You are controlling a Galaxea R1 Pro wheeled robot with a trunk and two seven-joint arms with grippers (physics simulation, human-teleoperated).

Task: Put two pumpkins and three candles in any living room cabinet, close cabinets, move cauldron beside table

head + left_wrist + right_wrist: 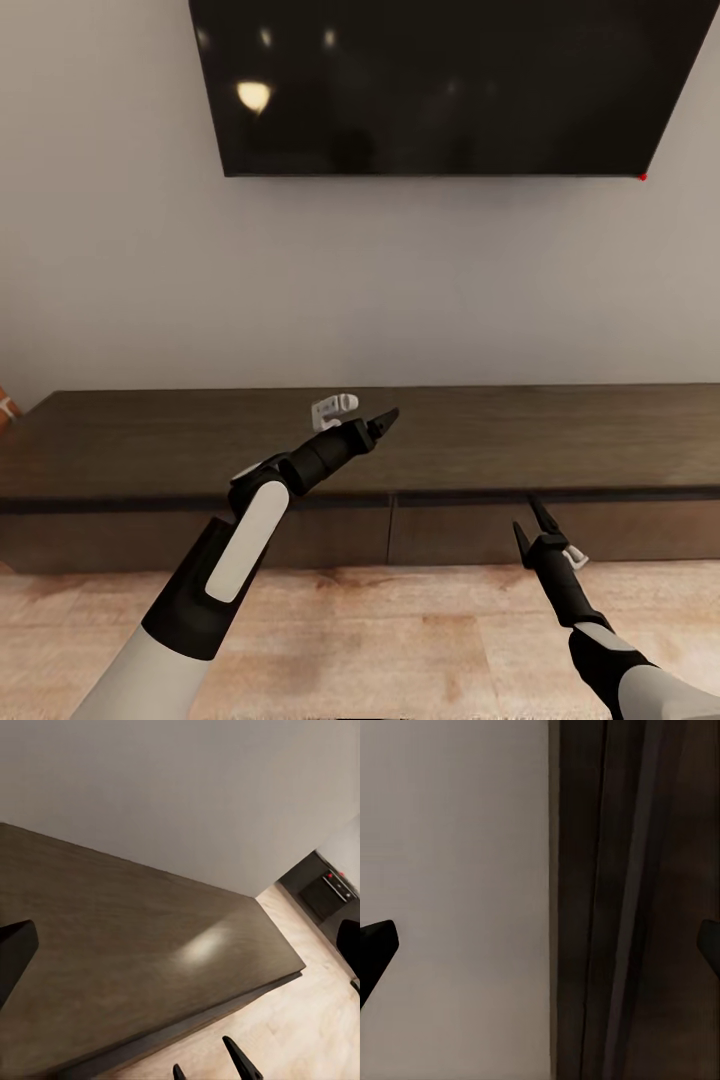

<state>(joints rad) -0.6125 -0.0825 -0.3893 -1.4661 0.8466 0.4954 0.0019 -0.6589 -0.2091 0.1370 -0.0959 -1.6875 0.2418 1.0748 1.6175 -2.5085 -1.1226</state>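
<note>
I hold my left gripper (385, 419) over the closed cabinet (450, 440), its jaws wide open, my right gripper (533, 530) spread wide, empty.

Dark cabinet (480, 440) on wood floor (400, 640).

Dark-brown wood-grained cabinet (450, 440), glossy black screen (450, 85) with pale light spots, plain grey-white wall (300, 290), light streaky wood floor (400, 640), black pincers on white-and-black arms, possibly orange sliver at far left
</note>
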